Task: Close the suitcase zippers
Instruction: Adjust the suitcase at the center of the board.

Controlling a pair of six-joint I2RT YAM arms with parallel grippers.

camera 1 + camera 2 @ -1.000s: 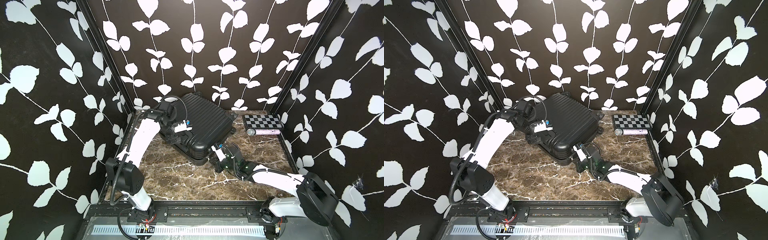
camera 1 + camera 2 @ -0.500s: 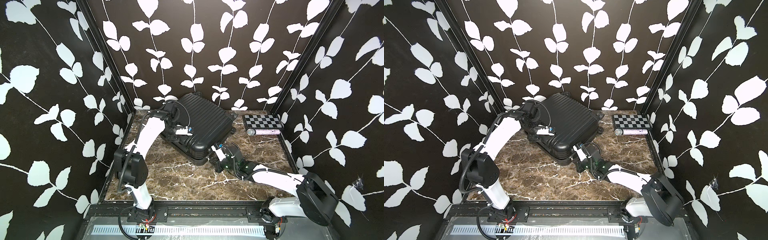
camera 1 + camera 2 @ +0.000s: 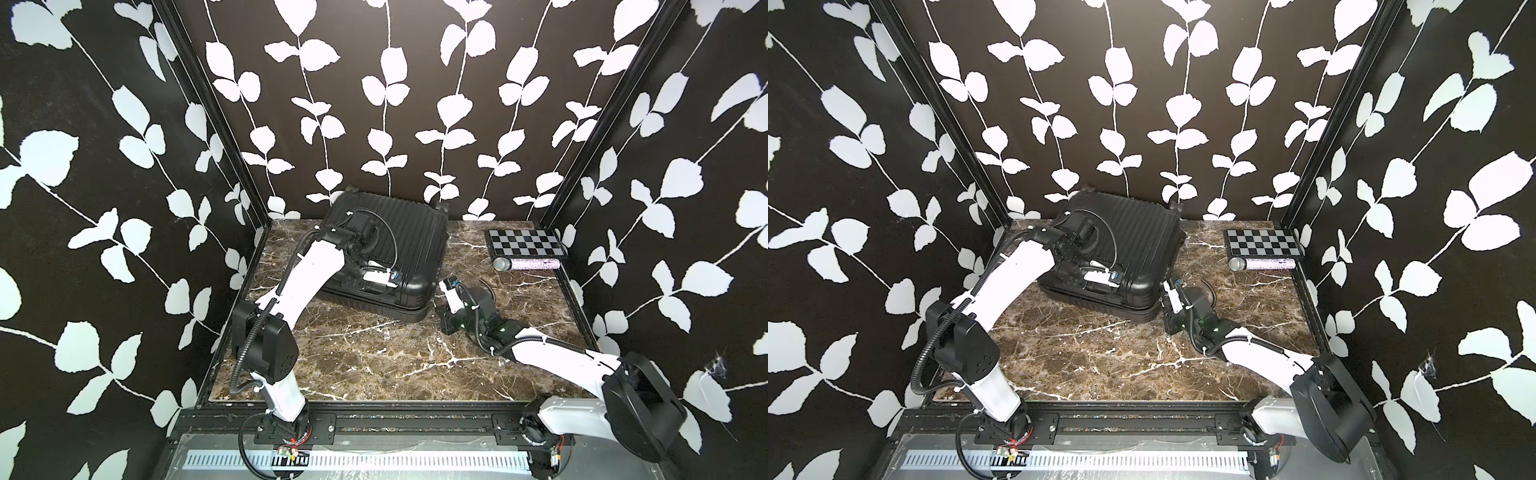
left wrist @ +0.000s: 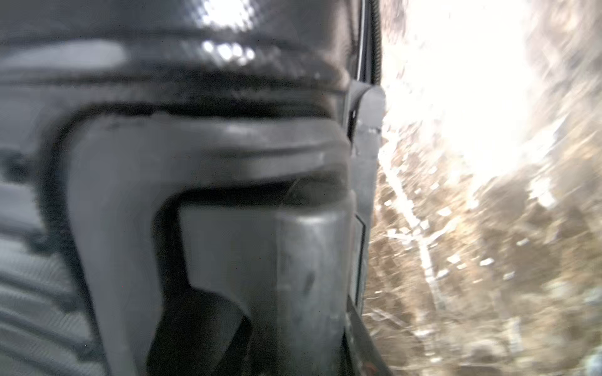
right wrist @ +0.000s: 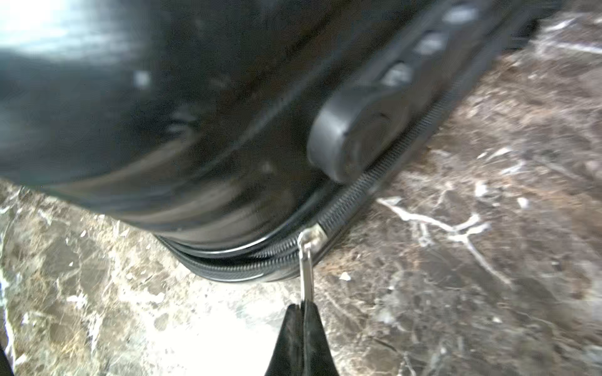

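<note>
Where the suitcase (image 3: 399, 245) lies flat at the table's (image 3: 374, 365) rear, the right gripper (image 5: 305, 312) pinches the zipper pull (image 5: 307, 260) at its near corner: track (image 5: 368, 182) behind joined, ahead gaping. State of the left gripper (image 3: 384, 277): cannot tell.

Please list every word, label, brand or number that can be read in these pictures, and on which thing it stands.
No text can be read.
The suitcase shows no brand or label in any view.
The checkerboard bears only squares.
The microphone and the zipper pull show no writing.
</note>
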